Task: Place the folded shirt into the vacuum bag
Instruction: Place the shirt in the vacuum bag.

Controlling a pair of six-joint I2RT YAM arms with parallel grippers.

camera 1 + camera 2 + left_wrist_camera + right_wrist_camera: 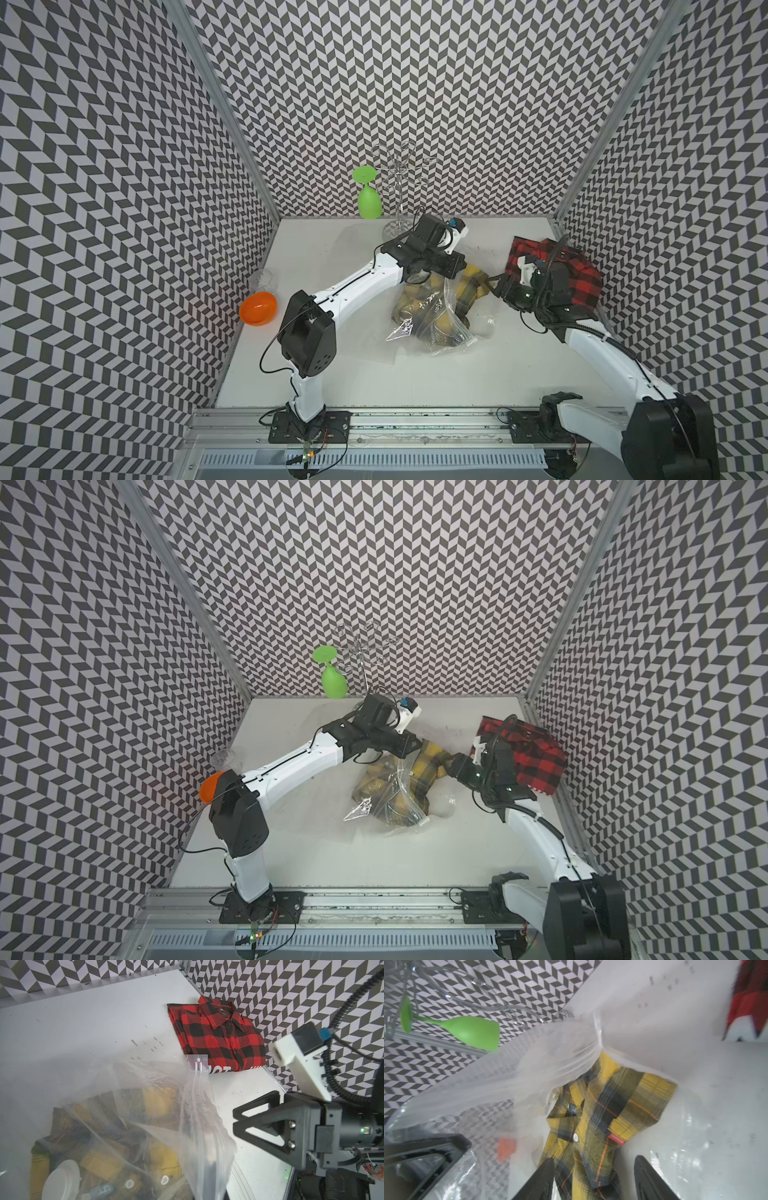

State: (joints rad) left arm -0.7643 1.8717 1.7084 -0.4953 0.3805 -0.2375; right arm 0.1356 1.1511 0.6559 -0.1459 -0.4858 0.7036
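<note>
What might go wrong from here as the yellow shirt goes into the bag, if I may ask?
1. The yellow shirt is only partly inside the vacuum bag. One end pokes out between the open right gripper fingers, so pulling back might drag it out.
2. The left gripper holds the bag's mouth up. If the plastic slips, the opening could collapse over the shirt.
3. The right arm works close to the red shirt and might disturb it.

White arms point(357, 282) with black joints point(309, 332), ribbed black cables point(342, 1008), seemingly steel screws point(292, 1144).
</note>
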